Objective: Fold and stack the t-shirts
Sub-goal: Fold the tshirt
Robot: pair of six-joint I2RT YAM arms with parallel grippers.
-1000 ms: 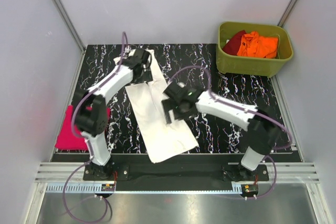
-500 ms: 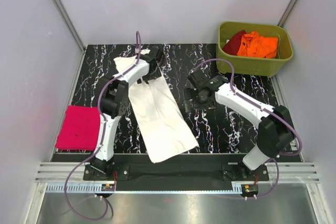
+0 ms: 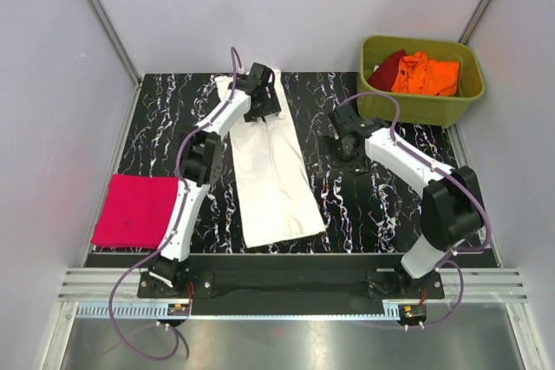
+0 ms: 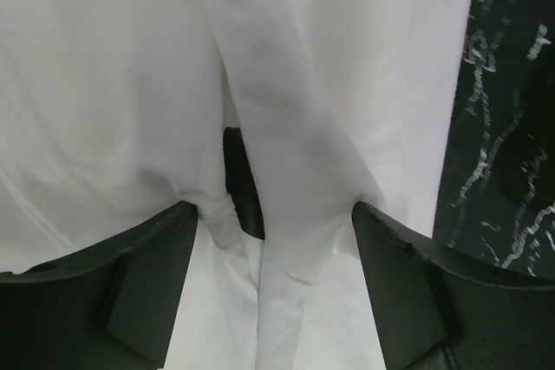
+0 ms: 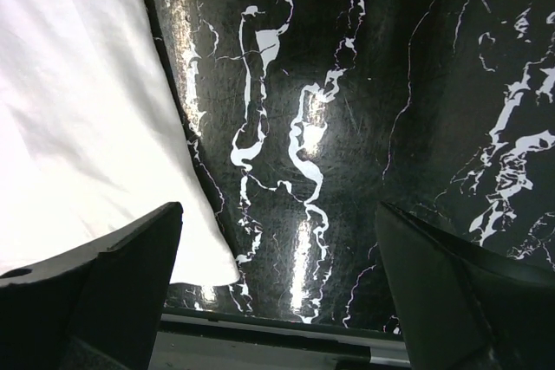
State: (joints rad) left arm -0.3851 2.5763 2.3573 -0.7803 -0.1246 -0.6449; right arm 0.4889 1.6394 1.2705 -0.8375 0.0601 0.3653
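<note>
A white t-shirt (image 3: 273, 171) lies as a long narrow strip running from the far middle of the table toward the near edge. My left gripper (image 3: 260, 103) is down on its far end. In the left wrist view the left gripper (image 4: 273, 214) is open, and a raised fold of the white t-shirt (image 4: 295, 110) runs between the two fingers (image 4: 147, 283). My right gripper (image 3: 349, 146) hangs open over bare table to the right of the shirt. The right wrist view shows the right gripper (image 5: 277, 214) empty, with the white t-shirt's edge (image 5: 87, 127) at its left.
A folded magenta-pink t-shirt (image 3: 134, 210) lies at the near left of the black marbled table (image 3: 381, 205). An olive-green tub (image 3: 421, 101) at the far right holds an orange t-shirt (image 3: 425, 74) and a dark red t-shirt (image 3: 388, 67). Grey walls enclose the table.
My left gripper moved to the far end of the white t-shirt, which now lies straighter, and its jaws narrowed a little. My right gripper left the shirt and swung right and farther away.
</note>
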